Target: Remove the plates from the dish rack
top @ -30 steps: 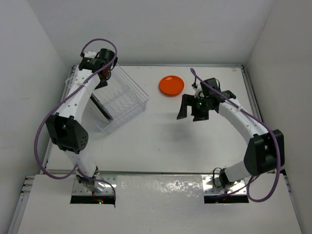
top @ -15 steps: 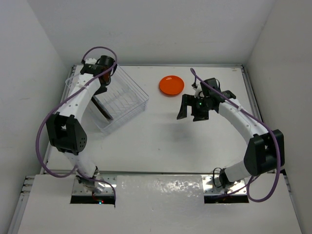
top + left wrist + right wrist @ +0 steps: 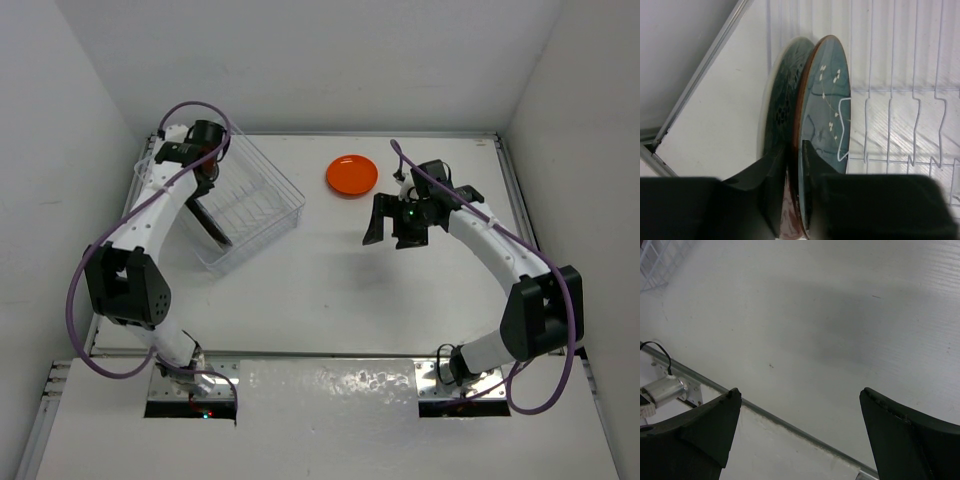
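Right tool [image 3: 800,391]: I see it spread wide, holding nothing, above the desk [image 3: 330,280].
Dish rack [image 3: 262,212]: on the desk's left side, set at an angle.
Teal plates [image 3: 824,120]: two stand on edge, close together, at the rack's left end.
Left tool [image 3: 794,150]: narrow, one finger on each side of the brown-rimmed plate's edge; I cannot tell whether it grips.
Orange plate [image 3: 352,175]: flat on the desk, far centre, apart from the rack.
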